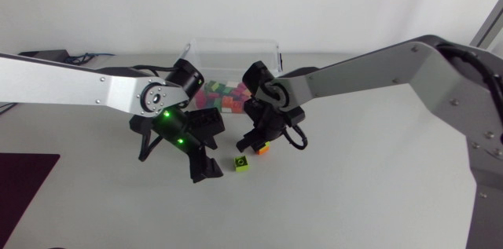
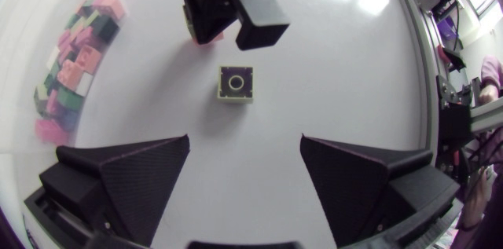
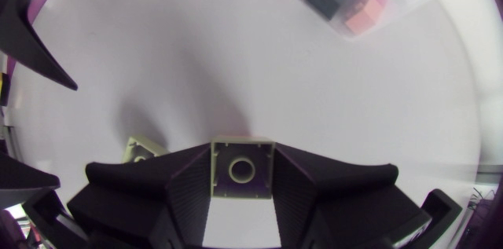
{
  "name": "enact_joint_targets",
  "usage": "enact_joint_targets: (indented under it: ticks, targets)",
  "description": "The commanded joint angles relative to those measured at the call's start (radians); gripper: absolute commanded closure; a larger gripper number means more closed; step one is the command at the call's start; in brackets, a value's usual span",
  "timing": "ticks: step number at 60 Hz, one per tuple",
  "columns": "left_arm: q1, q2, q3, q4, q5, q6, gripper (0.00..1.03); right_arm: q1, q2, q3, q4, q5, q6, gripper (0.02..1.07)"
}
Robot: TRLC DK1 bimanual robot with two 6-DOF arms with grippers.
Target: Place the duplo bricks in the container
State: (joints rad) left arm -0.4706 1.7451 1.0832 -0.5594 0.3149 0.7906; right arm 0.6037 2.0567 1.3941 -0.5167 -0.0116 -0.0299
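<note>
Right claw (image 3: pixel 242 153): closed on a duplo brick (image 3: pixel 242 172), fingers pressing two opposite sides, hollow underside facing the wrist camera. It hangs low over the tabletop, near the container. This looks like a finished pickup, ready for the carry.
Left claw (image 2: pixel 244 140): spread wide and holding nothing. The loose lime-green brick (image 2: pixel 236 84) lies ahead of its fingers, so it is probably lined up to take that one.
Loose lime-green brick: flat on the tabletop, hollow underside up, just beside the right claw and touched by neither claw.
Container (image 1: pixel 236 45): clear and open-topped, behind both claws. It holds a heap of pink and green bricks (image 1: pixel 222 96).
Tabletop (image 1: pixel 354 186): plain white and matte, with a dark mat (image 1: pixel 23 182) at its left near corner.
</note>
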Motion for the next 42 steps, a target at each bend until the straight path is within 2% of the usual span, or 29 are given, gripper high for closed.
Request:
enact_joint_targets:
  ticks: [1, 23, 40, 42]
  targets:
    - [-0.013, 0.054, 0.058, 0.001, 0.024, 0.029, 0.06, -0.028, -0.059, -0.040, 0.001, -0.010, -0.005, 0.75]
    - [-0.077, 0.183, 0.184, -0.017, 0.024, 0.016, 0.06, -0.119, -0.217, -0.098, 0.004, -0.041, -0.002, 0.76]
    - [-0.085, 0.277, 0.244, -0.027, 0.010, 0.021, 0.08, -0.170, -0.360, -0.099, -0.003, -0.073, 0.015, 0.76]
    - [-0.085, 0.291, 0.253, -0.027, -0.002, 0.021, 0.10, -0.176, -0.380, -0.098, -0.003, -0.077, 0.019, 0.76]
